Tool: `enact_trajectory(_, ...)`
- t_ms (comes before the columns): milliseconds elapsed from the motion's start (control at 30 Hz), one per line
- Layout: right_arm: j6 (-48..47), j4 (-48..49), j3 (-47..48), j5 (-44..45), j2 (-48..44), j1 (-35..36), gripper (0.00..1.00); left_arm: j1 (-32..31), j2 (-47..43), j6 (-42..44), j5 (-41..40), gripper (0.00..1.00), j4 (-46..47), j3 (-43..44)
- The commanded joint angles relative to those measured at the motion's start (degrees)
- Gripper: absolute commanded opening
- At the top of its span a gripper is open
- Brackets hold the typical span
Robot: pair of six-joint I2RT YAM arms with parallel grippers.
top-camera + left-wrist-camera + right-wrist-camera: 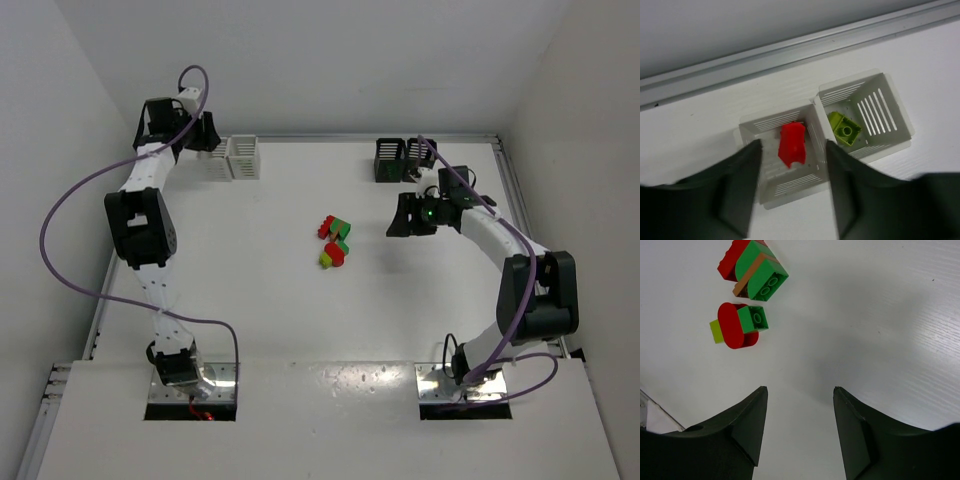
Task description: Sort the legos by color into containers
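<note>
Hovering | left jaws apart above red brick (792, 144) in bin (771, 122) | right jaws apart

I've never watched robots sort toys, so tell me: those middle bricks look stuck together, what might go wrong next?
The stuck chunks mix red, green and yellow-green, so the open right claw may carry several colours into one bin. The open left claw hangs close over the white bin holding a red brick; it might nudge that bin.

Legos (334, 241) at table (280, 320) centre; left bins (233, 158) and right bins (400, 160) well apart along far edge.
</note>
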Motion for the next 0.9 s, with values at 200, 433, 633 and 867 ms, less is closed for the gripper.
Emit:
enact_trajectory(200, -0.9, 0.14, 2.56, 0.28, 0.11, 0.32, 0.56, -0.36, -6.65, -0.03, 5.5, 0.71, -2.02, -0.45)
enact_trajectory(433, -0.9, 1.81, 0.62, -0.33, -3.05, 0.85, 0.56, -3.51, -25.1, 3.21, 8.06, 0.77, -2.54, -8.77)
enact_trajectory(633, -5.46, -4.32, 4.57, -2.45, -0.07, 2.78, 0.56, -5.46, -40.5, -3.2, 5.93, 1.0, -6.57, -19.15)
enact_trajectory(867, -14.94, -1.36, 3.35, -1.23, -1.02, 9.63, 0.63, -4.22, -51.83, 2.04, 20.35, 1.0, -16.86, -32.68)
